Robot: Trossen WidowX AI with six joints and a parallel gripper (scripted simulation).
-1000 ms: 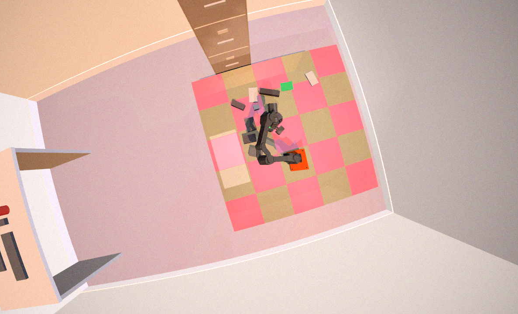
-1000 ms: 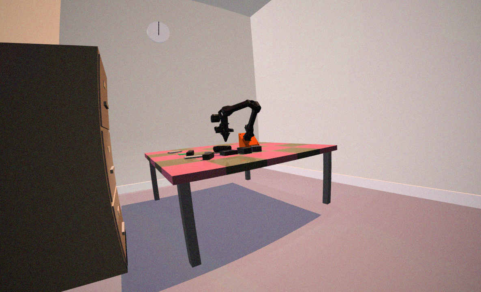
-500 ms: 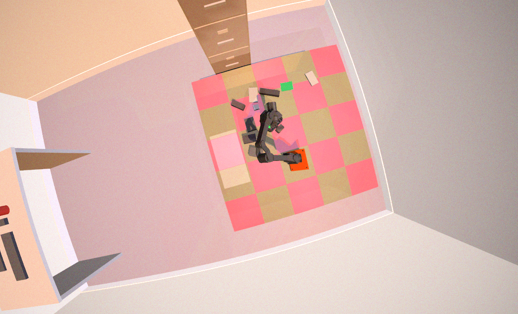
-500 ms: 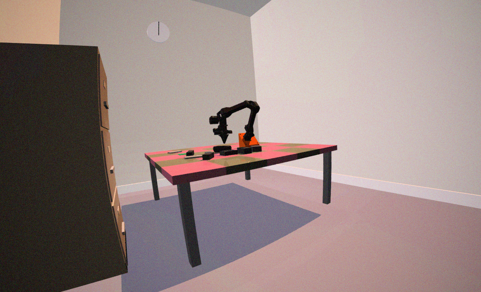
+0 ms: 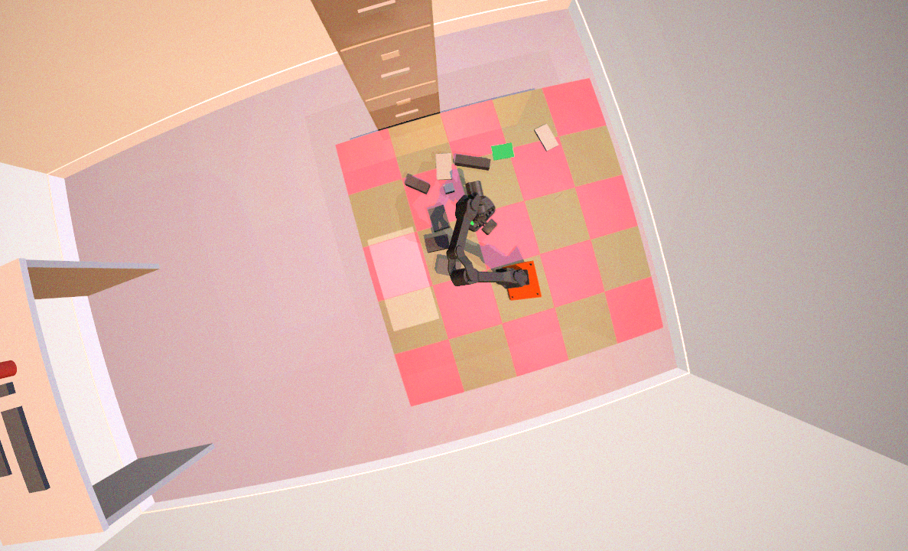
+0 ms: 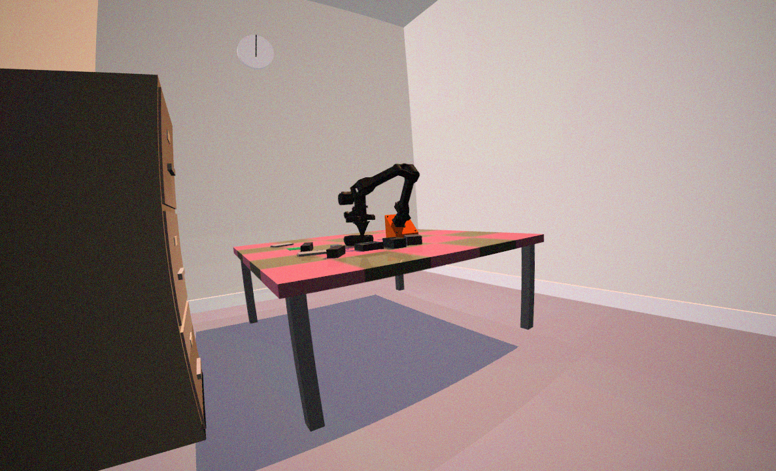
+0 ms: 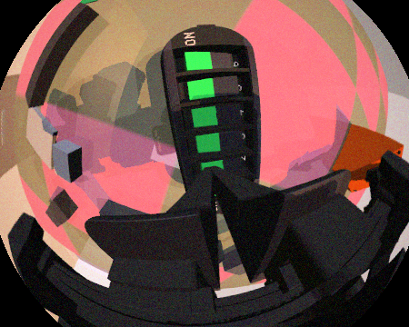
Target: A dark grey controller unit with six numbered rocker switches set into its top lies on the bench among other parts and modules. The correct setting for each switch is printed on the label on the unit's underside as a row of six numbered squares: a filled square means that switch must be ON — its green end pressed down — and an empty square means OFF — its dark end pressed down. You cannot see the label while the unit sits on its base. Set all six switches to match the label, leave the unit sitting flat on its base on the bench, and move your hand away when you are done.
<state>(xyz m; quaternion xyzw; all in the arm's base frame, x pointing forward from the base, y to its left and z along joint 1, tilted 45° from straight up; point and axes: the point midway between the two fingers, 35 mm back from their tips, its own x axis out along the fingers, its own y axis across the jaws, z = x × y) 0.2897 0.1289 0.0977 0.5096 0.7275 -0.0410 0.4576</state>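
1. My claw [image 7: 232, 213] is pressed together, holding nothing, poised as a poker over the unit [image 7: 214, 109].
2. The unit lies flat at the wrist view's centre on the tabletop [image 7: 302, 67]; 5 green switch ends [image 7: 199, 61] show, the 6th hidden.
3. I judge I'm mid switch-setting.
4. Next: come down precisely onto 1 rocker end.

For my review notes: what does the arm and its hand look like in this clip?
A slim black jointed arm on an orange base. The hand has two dark, wedge-shaped fingers tapering to points. The small green spot near the wrist is the switch unit below. No cables or markings visible.
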